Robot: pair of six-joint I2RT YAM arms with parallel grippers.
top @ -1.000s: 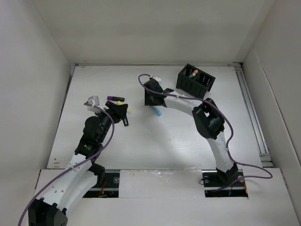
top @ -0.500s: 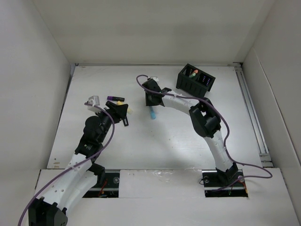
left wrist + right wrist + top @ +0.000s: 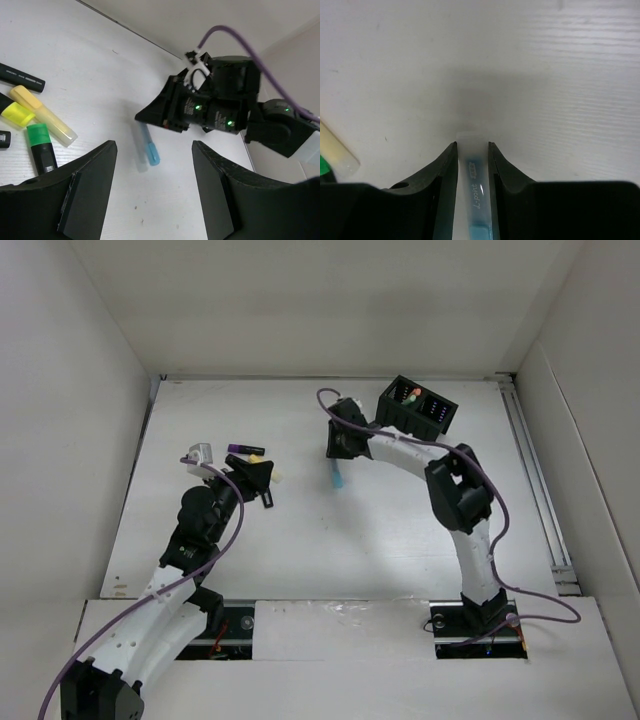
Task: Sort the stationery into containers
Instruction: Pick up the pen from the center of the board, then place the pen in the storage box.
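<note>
My right gripper (image 3: 340,448) is shut on a blue pen (image 3: 337,478) with a clear cap, one of the stationery. The pen (image 3: 474,185) sits lengthwise between the two black fingers and hangs just above the table, casting a shadow. In the left wrist view the same pen (image 3: 150,147) juts out below the right gripper (image 3: 197,107). My left gripper (image 3: 155,195) stands open over bare table with nothing between its fingers. Green (image 3: 40,150), yellow (image 3: 17,112), pale yellow (image 3: 47,120) and black (image 3: 20,77) markers lie to its left. The black container (image 3: 415,408) stands at the back right.
The container holds green and orange pens in one compartment (image 3: 408,395). A purple-tipped marker (image 3: 238,447) and a yellow one (image 3: 258,454) lie near the left gripper (image 3: 262,480). White walls enclose the table on three sides. A rail (image 3: 535,480) runs along the right edge.
The right gripper's jaws closed on the blue pen, and it has shifted right towards the container with the pen. The left arm has barely moved.
</note>
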